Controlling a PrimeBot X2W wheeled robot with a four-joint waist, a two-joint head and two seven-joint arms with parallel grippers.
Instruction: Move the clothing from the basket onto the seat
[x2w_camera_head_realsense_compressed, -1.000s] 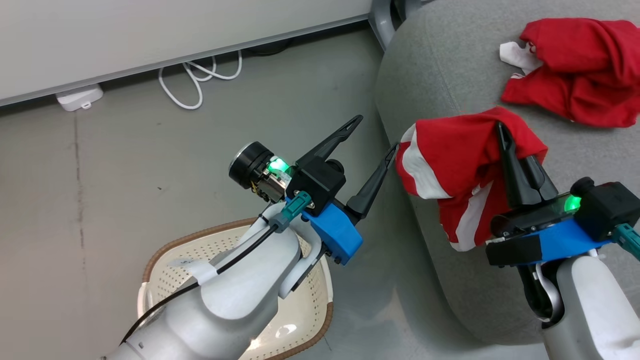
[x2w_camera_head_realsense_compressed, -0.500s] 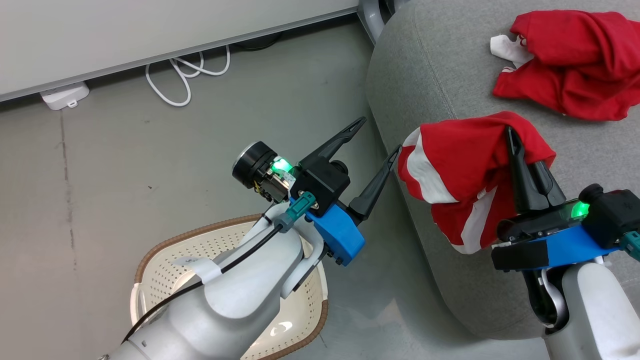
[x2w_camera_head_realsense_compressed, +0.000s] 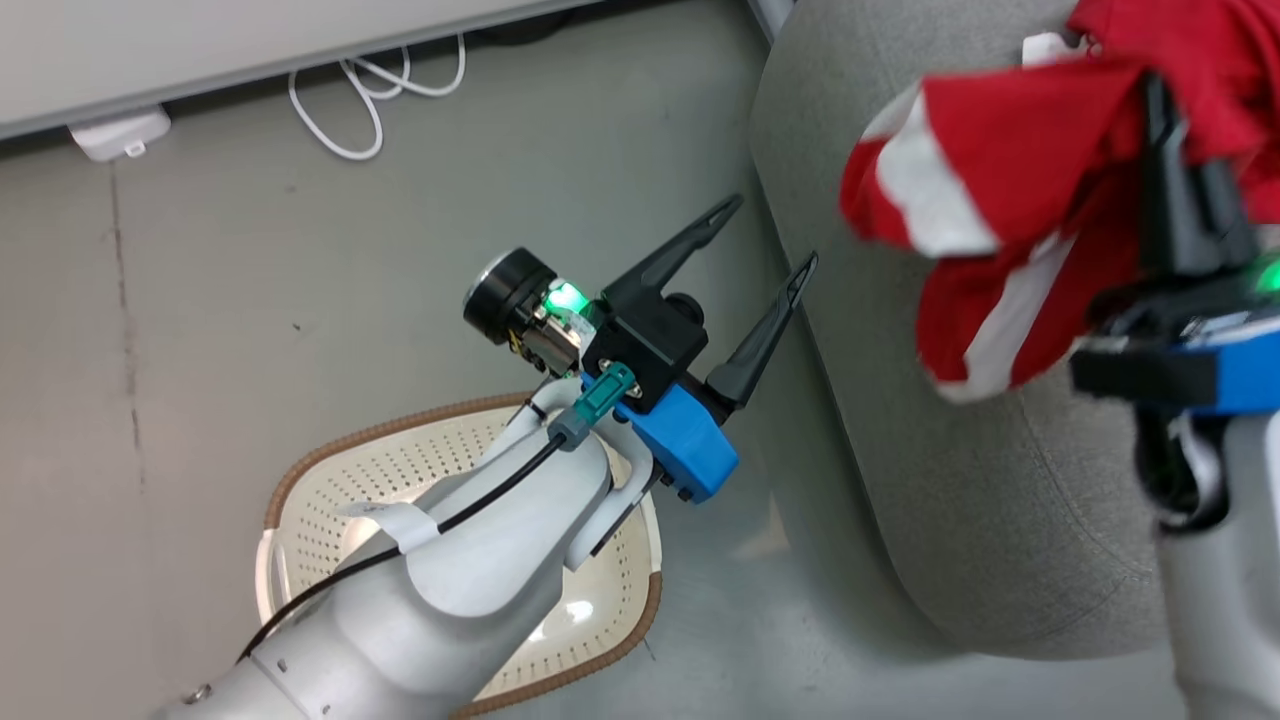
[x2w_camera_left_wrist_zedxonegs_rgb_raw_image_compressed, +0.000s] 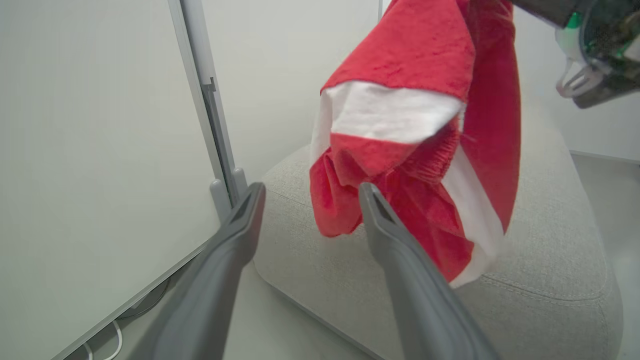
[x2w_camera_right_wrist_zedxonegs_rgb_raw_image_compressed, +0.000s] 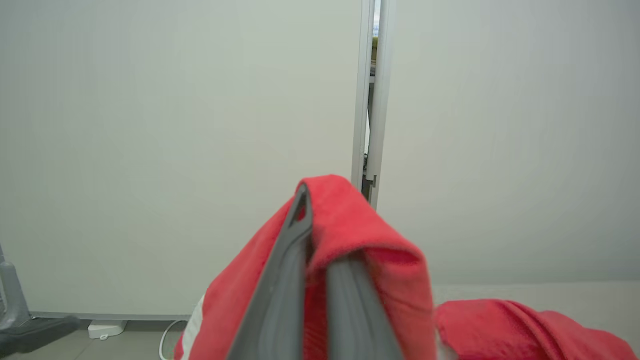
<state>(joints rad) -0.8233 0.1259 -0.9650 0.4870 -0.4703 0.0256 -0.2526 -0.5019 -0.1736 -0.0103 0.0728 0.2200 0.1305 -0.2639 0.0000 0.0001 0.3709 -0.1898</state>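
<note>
Right gripper (x2w_camera_head_realsense_compressed: 1160, 105) has raised the red-and-white jersey (x2w_camera_head_realsense_compressed: 1000, 150) further over the grey seat (x2w_camera_head_realsense_compressed: 960, 480), fingers clamped on it. Left gripper (x2w_camera_head_realsense_compressed: 773, 230) spread wide, empty, near the basket (x2w_camera_head_realsense_compressed: 350, 442).

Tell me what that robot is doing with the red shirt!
It is moving laundry from a basket to a grey seat. Its right gripper is shut on a red and white jersey, holding it up over the seat. Another red garment lies on the seat. The left gripper is open and empty, beside the seat. The part of the basket that shows holds no clothes.
</note>
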